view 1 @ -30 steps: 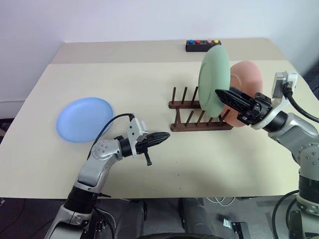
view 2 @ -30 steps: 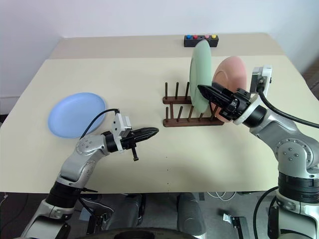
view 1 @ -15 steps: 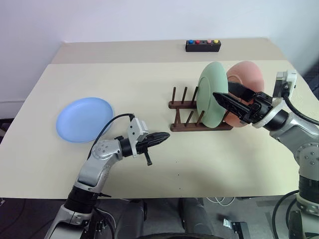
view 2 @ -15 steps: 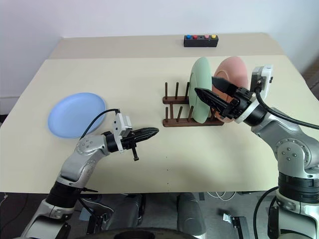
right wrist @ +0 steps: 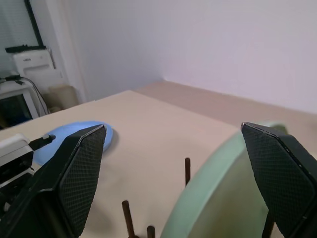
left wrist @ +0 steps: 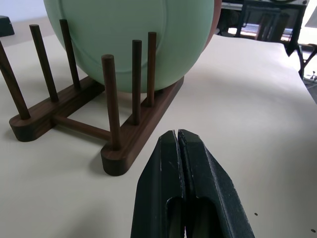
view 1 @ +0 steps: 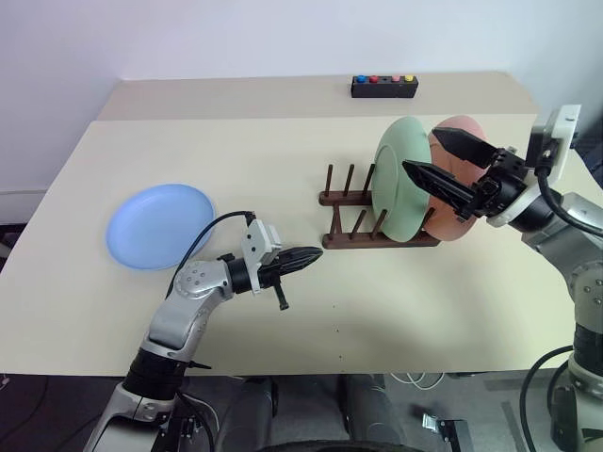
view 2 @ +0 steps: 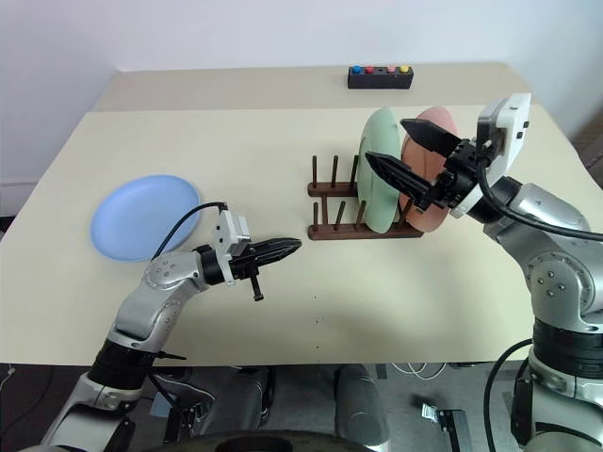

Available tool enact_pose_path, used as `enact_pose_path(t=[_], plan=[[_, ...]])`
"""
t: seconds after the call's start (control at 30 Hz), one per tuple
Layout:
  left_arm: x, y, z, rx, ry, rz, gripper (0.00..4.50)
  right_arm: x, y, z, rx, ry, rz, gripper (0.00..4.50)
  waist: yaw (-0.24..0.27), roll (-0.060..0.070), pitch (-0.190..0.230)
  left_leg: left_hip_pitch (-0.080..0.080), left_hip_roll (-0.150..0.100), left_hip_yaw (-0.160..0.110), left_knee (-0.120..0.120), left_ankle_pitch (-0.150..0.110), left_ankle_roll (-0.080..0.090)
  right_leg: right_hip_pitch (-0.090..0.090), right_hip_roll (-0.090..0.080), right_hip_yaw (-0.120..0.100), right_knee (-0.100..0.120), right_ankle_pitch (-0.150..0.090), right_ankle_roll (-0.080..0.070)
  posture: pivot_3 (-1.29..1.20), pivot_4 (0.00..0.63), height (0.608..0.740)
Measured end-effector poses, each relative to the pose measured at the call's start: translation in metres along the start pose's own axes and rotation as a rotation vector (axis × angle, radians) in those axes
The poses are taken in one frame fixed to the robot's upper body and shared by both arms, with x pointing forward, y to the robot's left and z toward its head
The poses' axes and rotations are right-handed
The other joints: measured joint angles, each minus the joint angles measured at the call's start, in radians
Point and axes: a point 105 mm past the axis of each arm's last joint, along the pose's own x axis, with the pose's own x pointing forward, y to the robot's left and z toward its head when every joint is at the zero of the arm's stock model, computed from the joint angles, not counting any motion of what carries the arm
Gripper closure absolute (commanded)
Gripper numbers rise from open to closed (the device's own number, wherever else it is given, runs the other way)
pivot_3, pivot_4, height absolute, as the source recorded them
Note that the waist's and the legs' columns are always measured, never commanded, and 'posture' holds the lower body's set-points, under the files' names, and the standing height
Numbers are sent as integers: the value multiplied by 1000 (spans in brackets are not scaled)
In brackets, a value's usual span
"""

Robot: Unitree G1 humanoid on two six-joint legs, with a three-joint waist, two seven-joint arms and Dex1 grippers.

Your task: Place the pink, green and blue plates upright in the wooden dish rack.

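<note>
You will find no legible writing. Your right gripper [view 1: 450, 160] hangs wide open, empty, over the green plate [view 1: 403, 179], apparently seated with the pink plate [view 1: 468, 212] in the wooden dish rack [view 1: 375, 222]. Your left gripper [view 1: 303, 259] is closed, empty, level. The blue plate [view 1: 158, 224] lies flat.

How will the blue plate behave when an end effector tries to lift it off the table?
The blue plate looks rigid and probably light. It lies flat on the table, so its low rim likely gives little to pinch. The matte surface may grip fairly well, though it could slide if pushed.

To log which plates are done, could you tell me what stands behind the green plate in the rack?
The pink plate stands upright just behind the green plate. Its lower left part and its footing in the rack are covered.
</note>
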Motion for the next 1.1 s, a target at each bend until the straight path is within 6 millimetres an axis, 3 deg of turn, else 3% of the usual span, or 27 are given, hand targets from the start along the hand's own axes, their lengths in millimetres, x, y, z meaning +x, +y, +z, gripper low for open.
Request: enact_pose_path(t=[0.2, 0.23, 0.3, 0.33, 0.53, 0.67, 0.8, 0.93, 1.03, 1.1], plan=[[-6, 7, 1, 15, 15, 29, 4500, 2, -1, 27, -220, -24, -12, 64, -2, 0, 0, 0, 0, 0, 0, 0, 0, -1, 0, 0, 0, 0, 0, 0, 150, 740], [-11, 15, 3, 20, 17, 59, 4243, 4, 3, 34, -257, -37, 6, 14, -2, 0, 0, 0, 0, 0, 0, 0, 0, -1, 0, 0, 0, 0, 0, 0, 150, 740], [-22, 34, 10, 29, 13, 144, 3655, 7, 16, 43, -341, -39, 61, 0, -2, 0, 0, 0, 0, 0, -1, 0, 0, -1, 0, 0, 0, 0, 0, 0, 150, 740], [-30, 47, 14, 31, 13, 200, 3121, 10, 25, 41, -382, -20, 100, 0, -3, 0, 0, 0, 0, 0, -1, 0, 0, -1, 0, 0, 0, 0, 0, 0, 150, 740], [-80, 102, 23, 36, 56, 496, 29, 31, 62, -3, -472, 105, 272, 0, -6, -2, 1, -1, 0, 0, -1, 0, 0, -2, 0, 0, 1, 0, 0, 0, 150, 740], [-120, 131, 36, 74, 147, 686, 29, 45, 82, -30, -526, 143, 352, 0, -6, -4, 2, -1, 0, 0, -1, 0, 0, -3, 0, 0, 1, 0, 0, 0, 150, 740], [-157, 151, 36, 56, 273, 878, 29, 52, 85, -44, -562, 156, 377, 0, -3, -6, 4, -1, 0, 0, -1, 0, 0, -3, 0, -1, 1, 0, 0, 0, 150, 740], [-204, 174, 38, -76, 348, 1129, 29, 58, 88, -55, -580, 161, 400, 0, -7, -9, 5, -1, 0, -2, 0, 0, 0, -3, 0, -2, 2, 0, 0, 0, 150, 740], [-224, 180, 43, -149, 339, 1229, 29, 60, 88, -58, -583, 162, 397, 0, -6, -9, 6, -1, 0, -2, -1, 0, 0, -3, 0, -2, 2, 0, 0, 0, 150, 740], [-234, 181, 36, -206, 382, 1271, 29, 62, 89, -57, -590, 155, 399, 0, -6, -9, 6, -1, 0, -2, -1, 0, 0, -3, 0, -2, 2, 0, 0, 0, 150, 740]])
